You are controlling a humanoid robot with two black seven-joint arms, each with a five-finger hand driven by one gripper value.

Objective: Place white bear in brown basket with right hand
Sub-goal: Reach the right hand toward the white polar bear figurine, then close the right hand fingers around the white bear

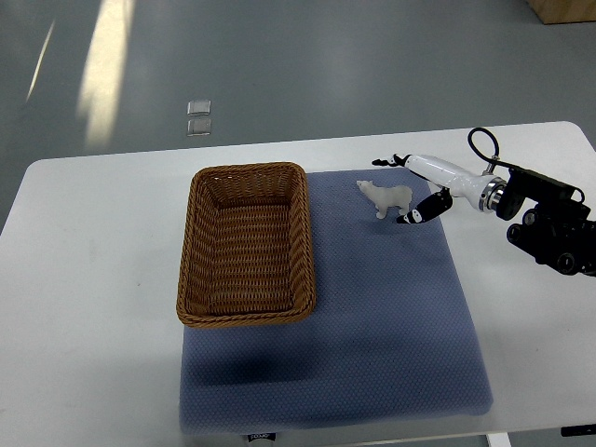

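Note:
A small white bear (386,196) stands on the blue mat (382,307), to the right of the brown wicker basket (246,244). The basket is empty. My right hand (410,186) comes in from the right edge and sits just right of the bear. Its fingers (421,212) are spread, one above and one below the bear's rear end, close to it but not closed on it. The left arm does not show.
The white table (93,279) carries the mat and the basket. Two small clear squares (198,117) lie on the grey floor beyond the table. A brown box corner (563,9) shows at the top right.

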